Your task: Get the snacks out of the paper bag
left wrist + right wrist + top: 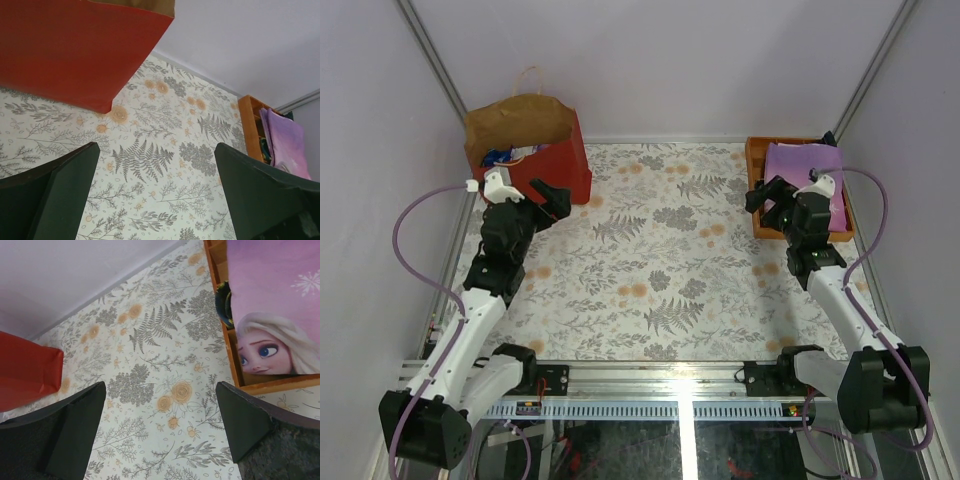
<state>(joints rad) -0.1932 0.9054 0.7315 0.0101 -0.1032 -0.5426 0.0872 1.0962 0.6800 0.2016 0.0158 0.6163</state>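
The task is only beginning, I judge: both arms are reaching forward from the near edge, and the left gripper and the right gripper are standing wide open, holding nothing. Just beyond the left fingers the tall red paper bag with brown kraft inside is standing upright, with glossy blue and white snack packets showing inside its mouth. The next move is probably asking this gripper to rise over the rim and go down inside, while beyond the right fingers the orange rectangular tray is waiting.
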